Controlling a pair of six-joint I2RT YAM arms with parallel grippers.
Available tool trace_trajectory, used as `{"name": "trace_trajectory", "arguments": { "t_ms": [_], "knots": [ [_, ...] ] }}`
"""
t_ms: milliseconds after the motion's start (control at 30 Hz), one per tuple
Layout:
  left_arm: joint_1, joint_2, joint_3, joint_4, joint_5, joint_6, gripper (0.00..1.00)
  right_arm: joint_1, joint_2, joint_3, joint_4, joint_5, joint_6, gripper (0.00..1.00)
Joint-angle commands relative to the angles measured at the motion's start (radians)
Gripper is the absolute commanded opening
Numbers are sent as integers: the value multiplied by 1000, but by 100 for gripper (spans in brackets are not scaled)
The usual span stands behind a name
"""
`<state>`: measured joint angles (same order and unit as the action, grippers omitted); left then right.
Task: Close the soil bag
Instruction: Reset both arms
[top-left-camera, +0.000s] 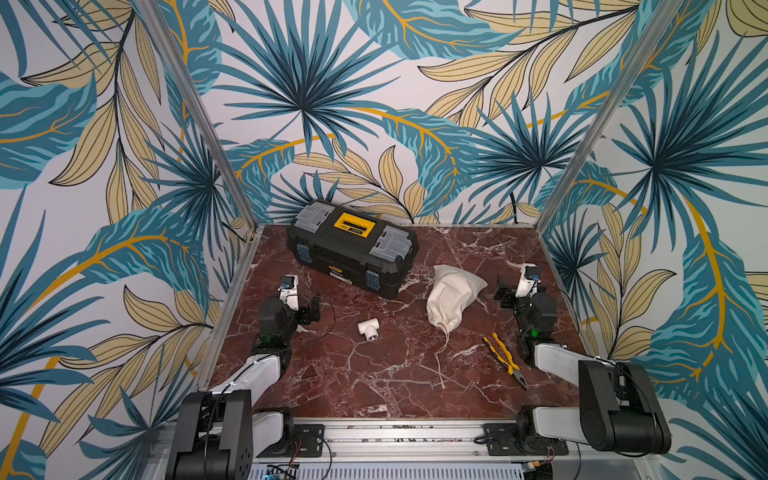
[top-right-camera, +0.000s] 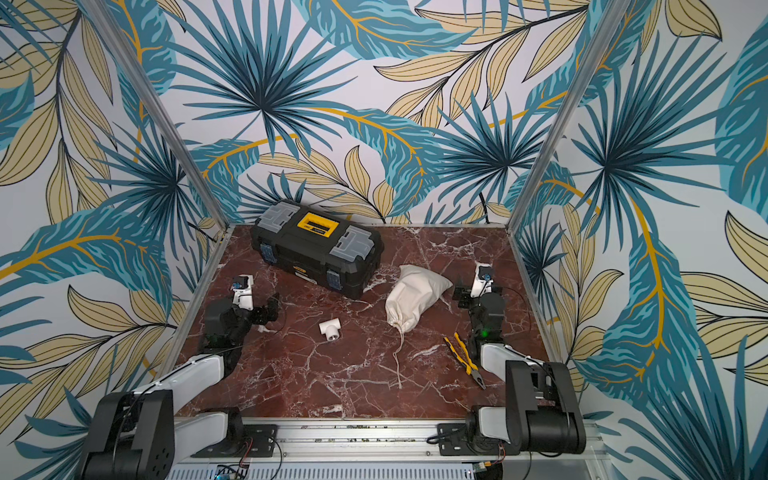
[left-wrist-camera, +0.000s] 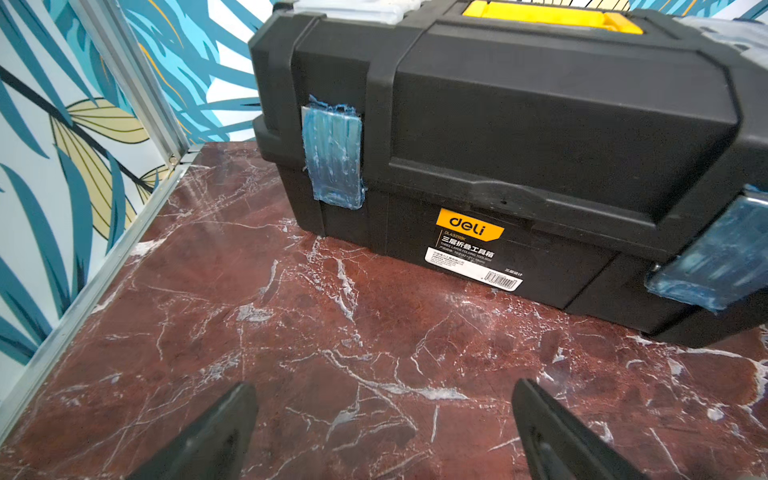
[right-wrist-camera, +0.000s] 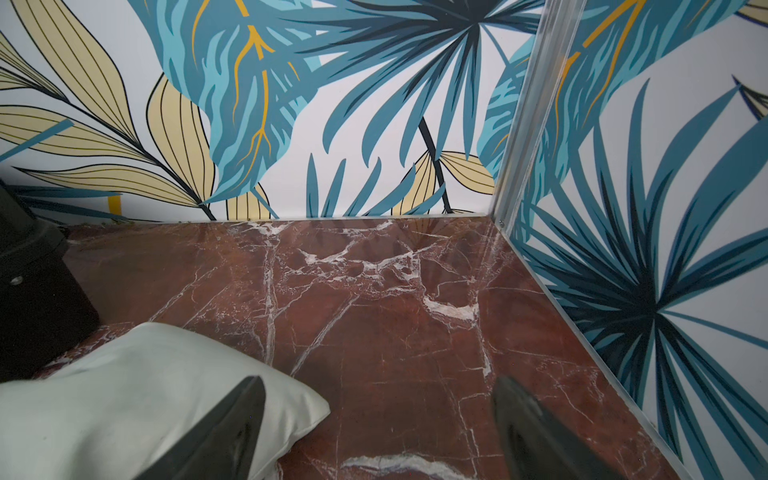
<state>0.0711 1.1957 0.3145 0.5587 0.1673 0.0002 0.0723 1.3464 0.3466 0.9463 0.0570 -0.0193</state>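
Observation:
The soil bag is a cream cloth sack lying on the red marble table right of centre. Its gathered mouth points toward the front, and a thin cord trails from it across the table. My right gripper stands open just to the right of the bag's far corner; one finger overlaps that corner in the right wrist view, and nothing is between the fingers. My left gripper is open over bare table, far to the left of the bag.
A black toolbox with a yellow handle stands at the back left. A white pipe tee lies left of the bag. Yellow-handled pliers lie at the front right. Metal-framed walls enclose the table.

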Motion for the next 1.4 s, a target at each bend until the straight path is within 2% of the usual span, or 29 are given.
{"name": "trace_trajectory", "arguments": {
  "t_ms": [0, 133, 267, 300, 400, 467, 633, 700, 767, 867, 967, 1067, 1367],
  "knots": [
    [11, 43, -1, 144, 47, 5, 100, -4, 0, -36, 92, -17, -22, 90],
    [11, 177, 23, 309, 79, 14, 100, -4, 27, -38, 119, -51, -40, 90],
    [14, 301, 64, 353, 160, 38, 100, -4, 35, -40, 126, -53, -43, 90],
    [13, 316, 55, 396, 166, 36, 100, -5, 33, -50, 136, -52, -44, 90],
    [13, 293, 44, 369, 181, 55, 100, -5, 45, -83, 206, -42, -41, 90],
    [12, 304, 7, 458, 194, 57, 100, -5, 66, -97, 242, -50, -46, 90],
    [9, 317, -66, 583, 154, 56, 100, -10, 137, -144, 381, -35, -33, 91],
    [-8, 368, -94, 693, 127, 67, 100, -17, 181, -156, 454, -37, -27, 93],
    [-21, 421, -101, 779, 97, 59, 100, -30, 172, -140, 412, -42, -10, 94],
    [-30, 375, -27, 563, -97, 4, 100, -41, 178, -125, 390, -31, 9, 98],
    [-83, 352, 58, 379, -217, 42, 100, -53, 180, -118, 380, -43, 19, 99],
    [-96, 369, 42, 439, -229, 50, 100, -56, 178, -118, 377, -48, 19, 99],
    [-106, 365, 56, 408, -153, 90, 100, -56, 175, -125, 388, -46, 18, 99]
  ]
}}
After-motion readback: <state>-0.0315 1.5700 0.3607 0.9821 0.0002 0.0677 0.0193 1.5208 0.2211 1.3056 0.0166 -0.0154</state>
